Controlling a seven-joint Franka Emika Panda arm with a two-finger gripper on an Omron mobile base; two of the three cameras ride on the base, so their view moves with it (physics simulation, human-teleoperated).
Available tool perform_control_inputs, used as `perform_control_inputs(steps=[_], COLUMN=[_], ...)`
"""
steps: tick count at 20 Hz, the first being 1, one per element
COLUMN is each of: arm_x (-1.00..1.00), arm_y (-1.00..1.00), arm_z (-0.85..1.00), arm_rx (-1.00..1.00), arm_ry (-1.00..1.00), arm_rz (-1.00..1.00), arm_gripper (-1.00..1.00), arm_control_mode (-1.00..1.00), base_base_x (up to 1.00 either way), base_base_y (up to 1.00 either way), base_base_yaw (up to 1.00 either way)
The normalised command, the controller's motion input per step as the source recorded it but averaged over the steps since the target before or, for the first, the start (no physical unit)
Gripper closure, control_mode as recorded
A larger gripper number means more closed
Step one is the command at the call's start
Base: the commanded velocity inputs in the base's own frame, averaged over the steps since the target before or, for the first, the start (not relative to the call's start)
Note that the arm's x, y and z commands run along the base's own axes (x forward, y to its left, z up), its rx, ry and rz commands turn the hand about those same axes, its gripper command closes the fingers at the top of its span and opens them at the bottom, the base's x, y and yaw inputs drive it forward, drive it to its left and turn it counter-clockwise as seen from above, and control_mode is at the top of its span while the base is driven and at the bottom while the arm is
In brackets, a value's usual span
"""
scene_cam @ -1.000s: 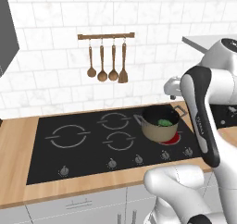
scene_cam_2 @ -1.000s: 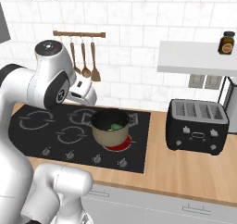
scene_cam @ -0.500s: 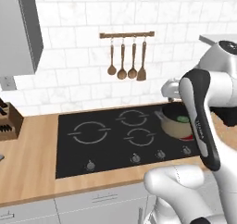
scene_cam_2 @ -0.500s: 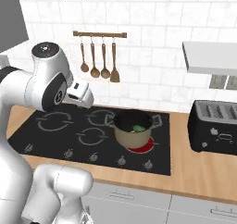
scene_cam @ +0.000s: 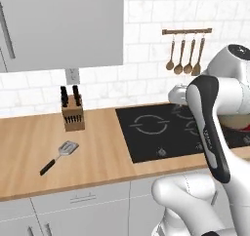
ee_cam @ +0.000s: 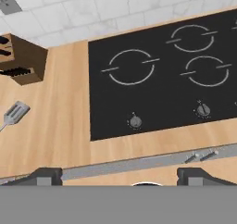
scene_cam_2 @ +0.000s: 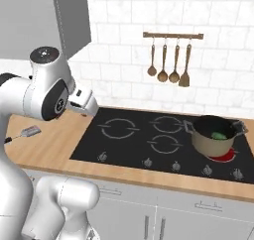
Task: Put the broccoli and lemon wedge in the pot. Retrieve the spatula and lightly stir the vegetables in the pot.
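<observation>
On the wooden counter [scene_cam: 97, 152], left of the black cooktop [scene_cam: 161, 132]: spatula [scene_cam: 59, 156] lying flat, silver slotted head toward the wall, slim black handle angled out toward the front edge. Sits just in front of the knife block [scene_cam: 72, 114], near it but not touching. Same spatula [scene_cam_2: 22, 133] peeking out at the far left edge of the right base view, only the handle's end hidden behind the arm. Head of it [ee_cam: 15, 113] also poking in at the left edge of the hand view, handle cut off by the frame.

Over at the other end: pot [scene_cam_2: 213, 135] parked on the front right burner, red glow under its base. Beige body, dark rim, short dark handles. Something green inside [scene_cam_2: 217, 135], looks like the broccoli, but too small to separate from any lemon wedge, so can't say whether one shows in there too.

Gripper [ee_cam: 119, 177] spread wide, nothing between the tips, hanging above the counter's front edge and looking down on the cooktop's left half and its knobs. Well apart from both pot and spatula.

Up on the white tile wall: rail with four brown wooden utensils [scene_cam_2: 171, 63] hanging in a row. Grey wall cabinet [scene_cam: 61, 25] above the knife block, outlet on the tile just under it.
</observation>
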Motion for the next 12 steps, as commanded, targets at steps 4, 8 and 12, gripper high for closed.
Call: perform_control_inputs(steps=[4,8,12], arm_x=[0.0,0.0,0.0], arm_y=[0.0,0.0,0.0], arm_z=[0.0,0.0,0.0], arm_rx=[0.0,0.0,0.0], arm_ry=[0.0,0.0,0.0], arm_rz=[0.0,0.0,0.0], arm_gripper=[-1.0,-1.0,-1.0], arm_control_mode=[1.0,1.0,1.0], base_base_x=[-0.26,0.01,0.13], base_base_y=[1.0,1.0,1.0], base_base_yaw=[0.0,0.0,0.0])
